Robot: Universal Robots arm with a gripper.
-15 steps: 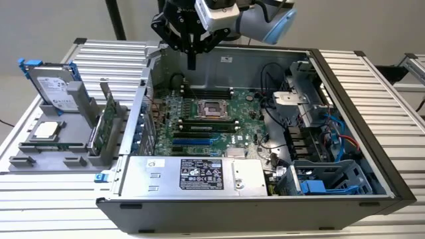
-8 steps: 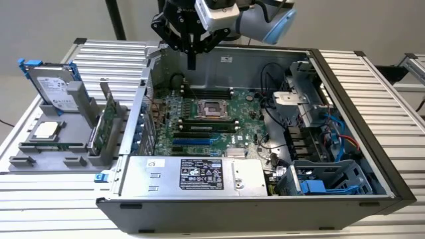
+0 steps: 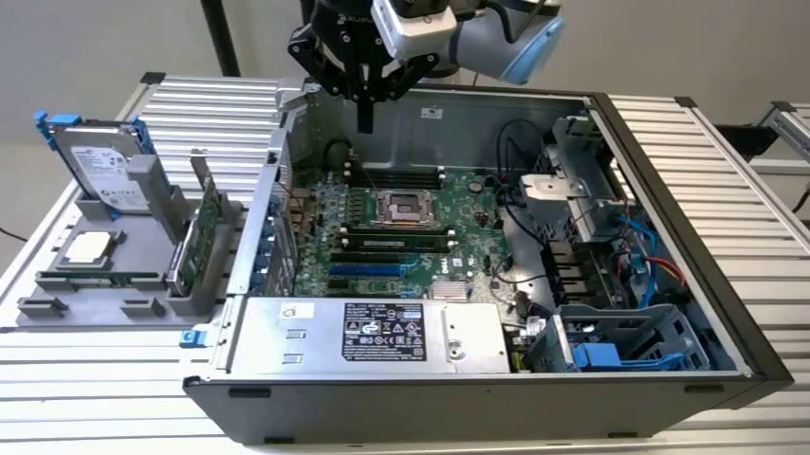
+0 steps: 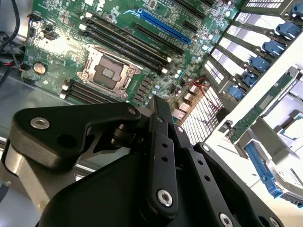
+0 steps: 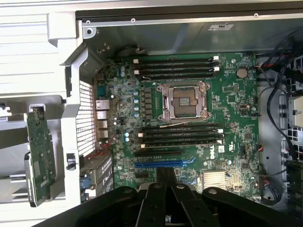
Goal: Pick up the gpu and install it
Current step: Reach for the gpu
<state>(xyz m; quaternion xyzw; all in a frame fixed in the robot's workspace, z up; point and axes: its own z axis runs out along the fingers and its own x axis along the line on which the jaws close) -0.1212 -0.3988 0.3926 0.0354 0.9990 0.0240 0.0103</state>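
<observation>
The gpu [image 3: 209, 230], a green circuit-board card with a silver end bracket, stands on edge in the grey holder [image 3: 76, 313] at the exterior view's left, outside the open computer case. The card is also seen edge-on in the first wrist view [image 5: 40, 156] and in the second wrist view [image 4: 263, 107]. My gripper [image 3: 364, 119] hangs high over the back of the case, above the motherboard [image 3: 405, 227], well apart from the gpu. Its black fingers [image 5: 165, 179] are pressed together with nothing between them. A blue card slot [image 5: 158, 164] lies on the motherboard.
A silver hard drive [image 3: 101, 166] in a blue frame and a processor chip [image 3: 86, 248] sit in the same holder. The case's metal wall [image 3: 272, 190] stands between holder and motherboard. A power supply [image 3: 367, 332], cables [image 3: 633, 256] and drive cage [image 3: 620, 346] crowd the case.
</observation>
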